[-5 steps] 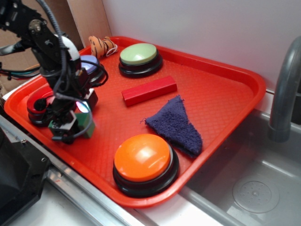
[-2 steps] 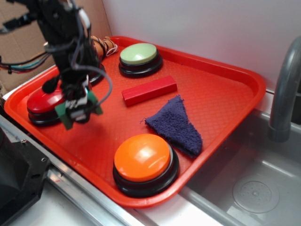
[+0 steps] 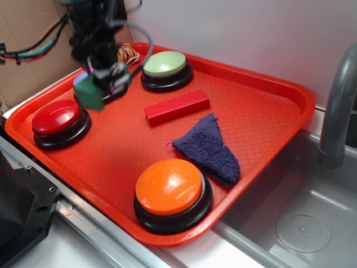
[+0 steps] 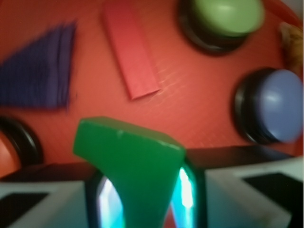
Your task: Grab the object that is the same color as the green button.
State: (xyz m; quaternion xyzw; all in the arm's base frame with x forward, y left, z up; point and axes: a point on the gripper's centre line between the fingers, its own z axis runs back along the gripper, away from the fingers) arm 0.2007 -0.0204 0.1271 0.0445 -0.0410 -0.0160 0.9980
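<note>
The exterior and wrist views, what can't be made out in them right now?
- Blue-lavender dome button: hidden behind the arm in the exterior view; blurred in the wrist view.
- Small dark green block: its arch notch cannot be seen in either view; the gripper covers its lower part in the wrist view.
- Striped orange object at the red tray's far corner: mostly hidden by the arm, cut off in the wrist view.

Four round dome buttons on black bases: one pale green, one red, one orange, one blue-lavender. Two blocks: one dark green, one red rectangular. One purple cloth. One red plastic tray.
</note>
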